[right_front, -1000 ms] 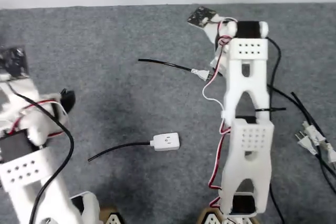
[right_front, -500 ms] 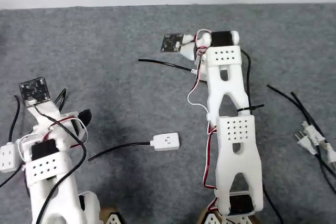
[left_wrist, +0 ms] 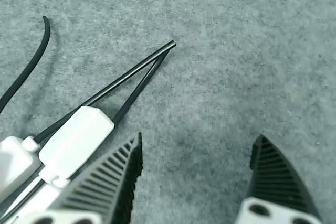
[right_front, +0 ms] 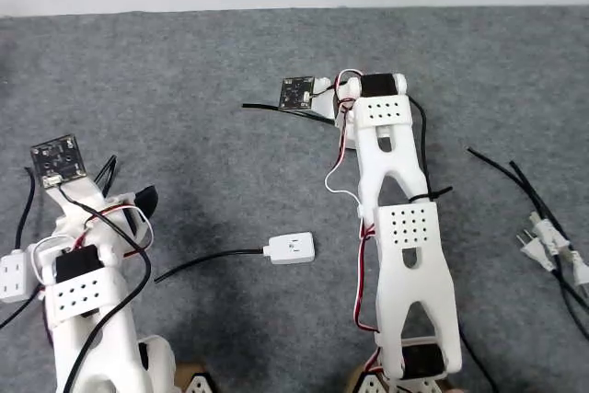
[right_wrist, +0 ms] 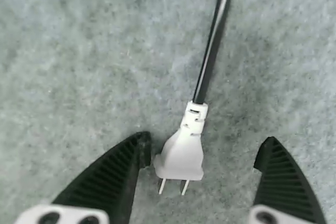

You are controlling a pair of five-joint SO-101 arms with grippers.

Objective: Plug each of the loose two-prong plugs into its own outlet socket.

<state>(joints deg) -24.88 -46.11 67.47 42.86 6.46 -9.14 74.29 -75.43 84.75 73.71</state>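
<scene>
At the table's point(right_front: 202, 52) left edge a white end socket point(right_front: 11, 275) lies face up, just beside the left arm point(right_front: 83, 296), which stands at the near left corner; the left pincer point(left_wrist: 198, 142) hangs over bare grey surface with its jaws wide apart and nothing between them; two white blocks point(left_wrist: 76, 135) on black cords lie outside the gap, the nearer one just beside one finger point(left_wrist: 123, 174), and two thin cord ends point(left_wrist: 170, 45) run away from them over the surface; whether these blocks are plugs or sockets I cannot tell; toward the middle of the near edge a mid socket point(right_front: 291, 248) lies face up, well apart from both pincers, its cord point(right_front: 207, 260) trailing left; the right arm point(right_front: 405, 255) stretches from the near edge toward the far one; the right pincer point(right_wrist: 207, 141) is spread open low over a white plug point(right_wrist: 181, 156), which lies flat on the surface between the fingers, nearer to one finger point(right_wrist: 121, 166), nearly touching its tip, and clear of the other; its two prongs point back toward the pincer and its black lead point(right_wrist: 212, 61) runs straight away from it; near the right edge two more loose plugs point(right_front: 552, 248) lie side by side among black cords, well apart from the right arm.
</scene>
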